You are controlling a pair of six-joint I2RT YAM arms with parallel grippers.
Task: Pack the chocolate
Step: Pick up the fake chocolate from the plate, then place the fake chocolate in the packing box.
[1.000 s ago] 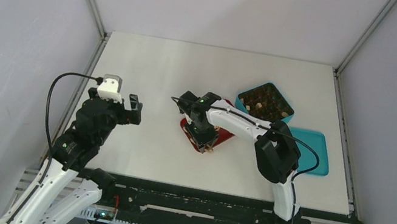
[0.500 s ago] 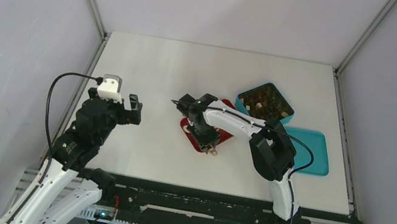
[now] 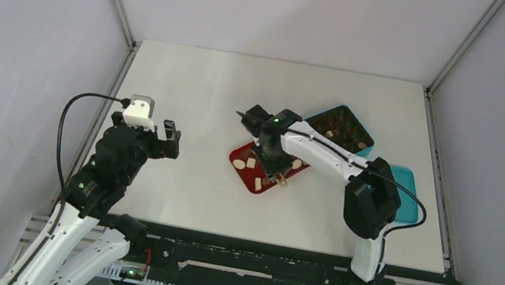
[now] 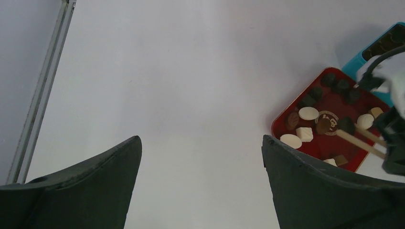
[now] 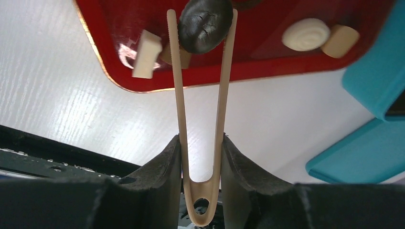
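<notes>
Several chocolate pieces (image 4: 308,113), dark, tan and cream, lie on the red tray (image 3: 235,157) mid-table. My right gripper (image 5: 200,143) is shut on the wooden tongs (image 5: 224,86), low over the tray's near right part (image 3: 273,163). The tong tips pinch a dark oval chocolate (image 5: 205,25) above the red tray (image 5: 267,28). In the left wrist view the tongs (image 4: 363,143) reach in from the right with that dark piece (image 4: 346,125) at their tips. My left gripper (image 4: 201,143) hangs open and empty over bare table, well left of the tray (image 4: 334,102).
The teal box (image 3: 321,112) with its dark grid insert stands behind and right of the tray, partly hidden by my right arm. Its teal lid (image 3: 401,192) lies flat to the right. Metal rails run along the table's left and right edges.
My right gripper has swung right and a little back over the tray with the tongs, uncovering pieces on the tray's left. The tongs have narrowed. The left arm is still.
</notes>
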